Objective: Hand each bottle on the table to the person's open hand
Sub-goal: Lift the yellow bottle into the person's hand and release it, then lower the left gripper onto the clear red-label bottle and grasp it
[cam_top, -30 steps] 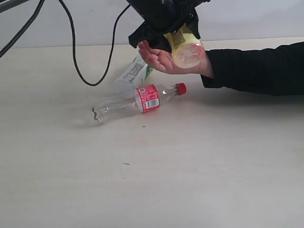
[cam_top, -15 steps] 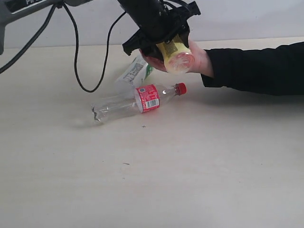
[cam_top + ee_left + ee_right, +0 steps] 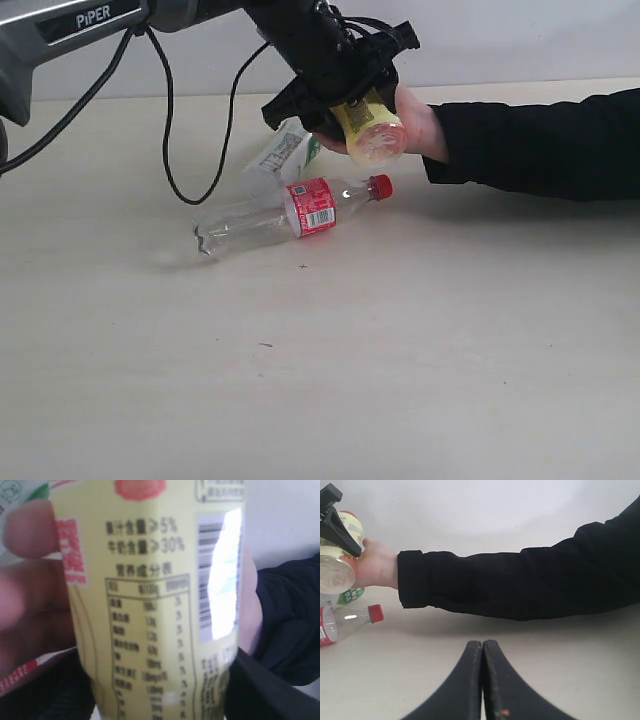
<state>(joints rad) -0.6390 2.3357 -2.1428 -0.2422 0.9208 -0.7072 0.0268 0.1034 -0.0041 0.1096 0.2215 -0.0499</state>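
Left end effector [image 3: 345,95] pinching yellow bottle [image 3: 368,128] on both sides, holding it tilted, base facing exterior camera, against person's hand [image 3: 420,125]; hand curling around bottle, fingers [image 3: 30,605] lying along label in left wrist view

Slim red-label bottle [image 3: 290,212] lying on its side on table [image 3: 400,350], red cap pointing toward black sleeve [image 3: 540,145]; green-white label bottle [image 3: 282,152] lying just behind it

Right end effector [image 3: 482,655] pressed together, gripping nothing, sitting low over table

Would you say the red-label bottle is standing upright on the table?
No, the red-label bottle lies on its side on the table.
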